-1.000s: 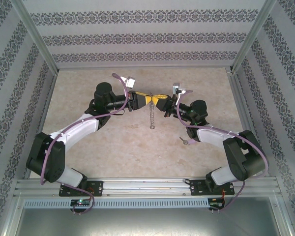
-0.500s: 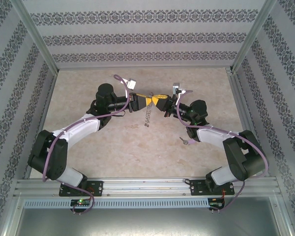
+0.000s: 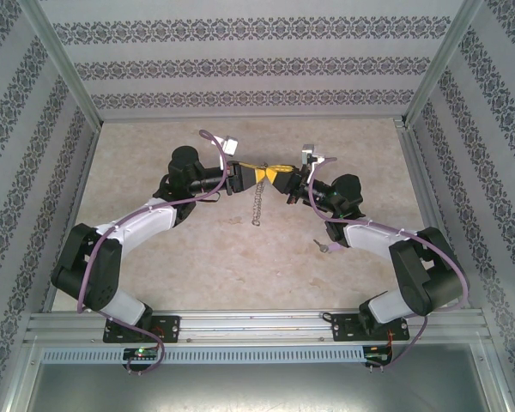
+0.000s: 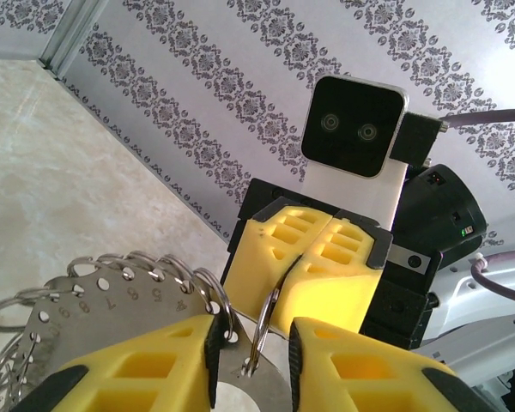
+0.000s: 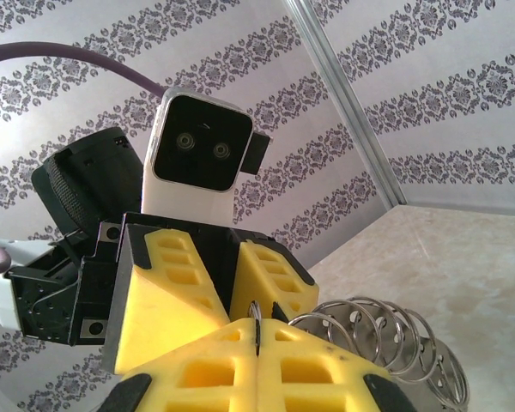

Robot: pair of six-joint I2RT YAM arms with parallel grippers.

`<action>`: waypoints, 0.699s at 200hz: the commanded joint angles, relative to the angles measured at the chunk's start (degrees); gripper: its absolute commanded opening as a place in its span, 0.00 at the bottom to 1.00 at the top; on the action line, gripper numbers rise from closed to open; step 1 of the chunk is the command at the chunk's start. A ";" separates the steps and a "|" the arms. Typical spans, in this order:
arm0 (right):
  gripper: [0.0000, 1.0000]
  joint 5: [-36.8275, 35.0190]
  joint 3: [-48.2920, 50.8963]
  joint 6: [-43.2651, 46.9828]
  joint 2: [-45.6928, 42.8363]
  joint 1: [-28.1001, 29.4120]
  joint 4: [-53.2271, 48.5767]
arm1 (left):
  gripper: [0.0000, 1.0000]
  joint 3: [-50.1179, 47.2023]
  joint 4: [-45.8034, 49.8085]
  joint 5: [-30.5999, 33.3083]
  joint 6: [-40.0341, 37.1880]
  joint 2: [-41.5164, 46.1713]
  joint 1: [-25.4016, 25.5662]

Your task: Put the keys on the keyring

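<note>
From overhead, the tiny pale-headed key on the beige counter is too small for me to make out its blade. The dark metal keyring hanging there reads only as a thin chain. On my left wrist camera its silvery numbered plate and the left claw run off the bottom edge. On the right wrist camera, the right claw hides all but a sliver of what its yellow fingers pinch.

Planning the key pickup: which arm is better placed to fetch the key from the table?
Right, probably: the key lies beside its forearm, though the right gripper is shut on the keyring.
</note>
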State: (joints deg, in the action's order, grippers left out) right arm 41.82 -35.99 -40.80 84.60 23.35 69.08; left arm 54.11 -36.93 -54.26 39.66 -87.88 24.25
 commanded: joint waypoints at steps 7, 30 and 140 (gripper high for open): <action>0.00 -0.76 -0.67 0.19 0.22 -0.83 3.08 | 0.26 -0.48 -4.37 -1.77 0.60 -0.61 -0.52; 0.00 -0.95 -0.48 0.23 0.21 -0.95 3.08 | 0.26 -0.93 -4.73 -1.81 0.60 -0.55 -0.52; 0.00 0.21 -0.93 -0.38 0.52 -1.03 3.17 | 0.22 -0.12 -7.99 -2.32 3.07 -2.15 -0.47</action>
State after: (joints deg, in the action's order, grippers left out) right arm 41.43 -35.99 -40.82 84.93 22.61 69.06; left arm 53.74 -40.73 -54.89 41.71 -89.06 24.25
